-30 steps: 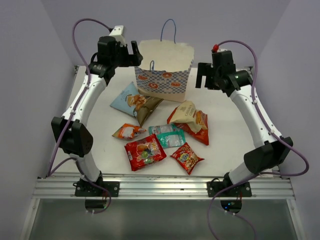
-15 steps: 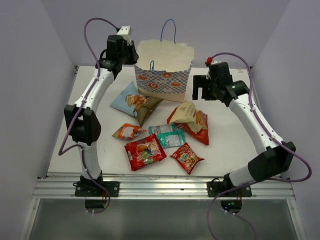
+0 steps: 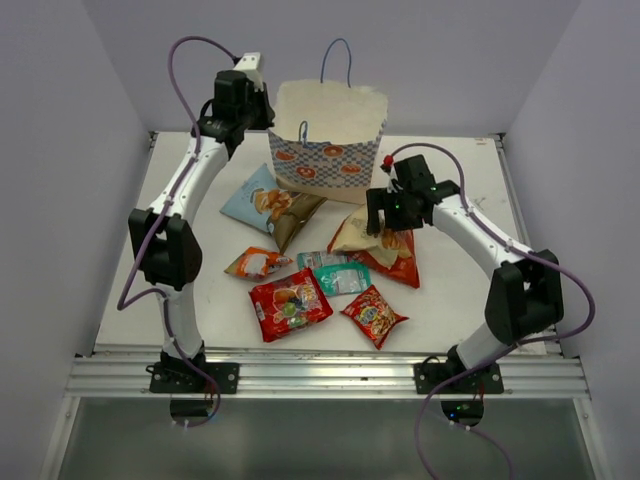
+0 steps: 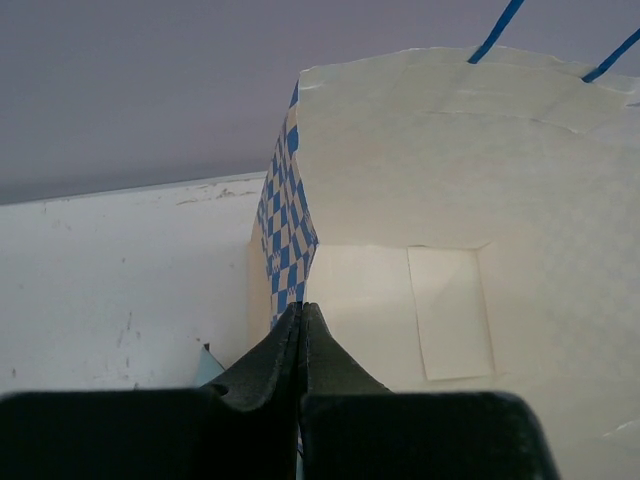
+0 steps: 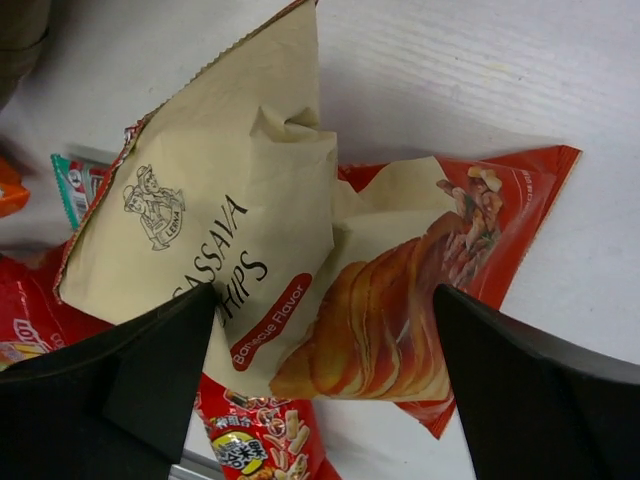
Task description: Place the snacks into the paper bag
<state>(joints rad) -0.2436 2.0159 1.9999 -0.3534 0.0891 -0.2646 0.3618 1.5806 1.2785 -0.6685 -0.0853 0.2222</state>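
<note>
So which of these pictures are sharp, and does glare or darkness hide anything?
Top view: even soft light, sharp, faint shadows by the packets. Left wrist view: the bag is clear, the left gripper dark and without detail. Right wrist view: the print on the cream packet is readable, without glare; the right gripper is black.

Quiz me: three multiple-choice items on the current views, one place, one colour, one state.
1. The paper bag's cord handles are: A red; B blue; C green.
2. The right tool is above: A the cream cassava chips packet; B the bag's mouth; C neither.
3. The left tool is: A wide open; B holding a packet; C shut on the bag's rim.
Answers: 1 B, the cords are blue; 2 A, the wrist view shows that packet below its open fingers; 3 C, its fingers pinch the rim.
</note>
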